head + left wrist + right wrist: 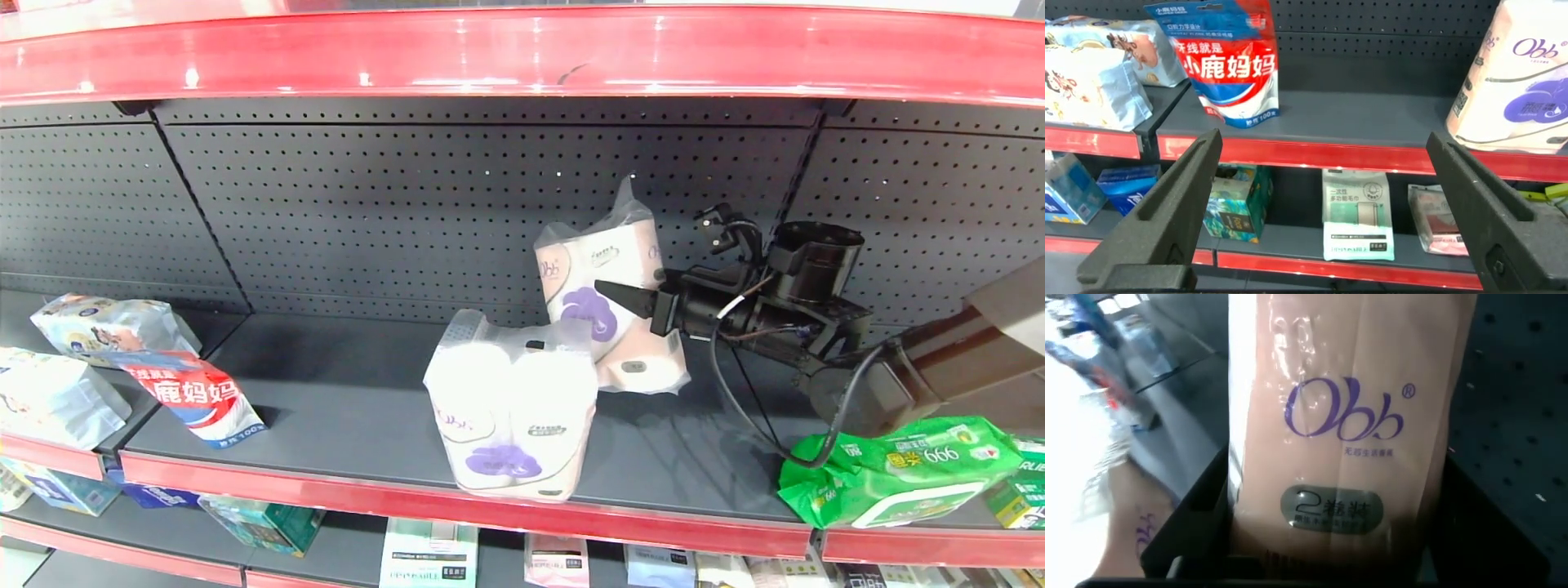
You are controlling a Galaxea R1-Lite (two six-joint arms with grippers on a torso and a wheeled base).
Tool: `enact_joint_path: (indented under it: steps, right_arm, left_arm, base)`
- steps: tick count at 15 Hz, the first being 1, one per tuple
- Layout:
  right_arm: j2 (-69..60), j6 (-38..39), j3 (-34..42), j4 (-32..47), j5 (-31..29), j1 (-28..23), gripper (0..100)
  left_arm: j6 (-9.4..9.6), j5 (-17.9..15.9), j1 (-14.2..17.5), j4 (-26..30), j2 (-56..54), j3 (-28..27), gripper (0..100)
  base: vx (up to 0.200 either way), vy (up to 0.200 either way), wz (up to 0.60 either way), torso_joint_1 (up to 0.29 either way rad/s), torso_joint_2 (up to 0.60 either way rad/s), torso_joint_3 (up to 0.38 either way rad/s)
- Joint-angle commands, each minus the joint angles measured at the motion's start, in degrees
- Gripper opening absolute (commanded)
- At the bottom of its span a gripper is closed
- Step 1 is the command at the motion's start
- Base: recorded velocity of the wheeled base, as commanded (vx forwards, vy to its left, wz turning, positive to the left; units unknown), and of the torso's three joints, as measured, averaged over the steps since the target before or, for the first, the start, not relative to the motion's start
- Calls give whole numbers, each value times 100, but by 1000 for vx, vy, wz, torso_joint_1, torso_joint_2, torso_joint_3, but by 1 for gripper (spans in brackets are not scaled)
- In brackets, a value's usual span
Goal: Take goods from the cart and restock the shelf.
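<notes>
Currently placing — not yet released. Far left: red pouch [196, 398] standing on the shelf [343, 408]. Left hand [1324, 139] spread wide and empty, facing the shelf front. Centre, near edge: one tissue pack [510, 408] standing. Just behind it to the right, second tissue pack [592, 278] tilted, clamped in the right hand [612, 306]. Next, likely: set upright, spread fingers, back out — without nudging the near pack.
</notes>
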Motion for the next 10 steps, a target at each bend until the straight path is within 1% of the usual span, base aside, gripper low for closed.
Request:
enact_joint_path:
  steps: [1,4,5,7,8,10]
  right_arm:
    - [257,-62,-308,-20,84,-12,0]
    - [538,-123,-571,-169,102,6,0]
    - [696,-176,-598,-415,155,32,0]
    - [854,-484,-580,-495,489,23,0]
    - [925,-703,-554,-495,568,23,0]
    - [1074,-879,-545,-512,682,6,0]
  left_arm:
    - [0,1,-2,-1,7,1,100]
    - [0,1,-2,-1,7,1,100]
    - [0,1,-2,-1,7,1,100]
    - [0,1,-2,-1,7,1,100]
    - [0,1,-2,-1,7,1,100]
    - [0,1,-2,-1,7,1,100]
  base:
    - [0,0,0,0,0,0]
    - [0,0,0,0,0,0]
    - [0,0,0,0,0,0]
    - [0,0,0,0,0,0]
    - [0,0,0,0,0,0]
    - [0,0,0,0,0,0]
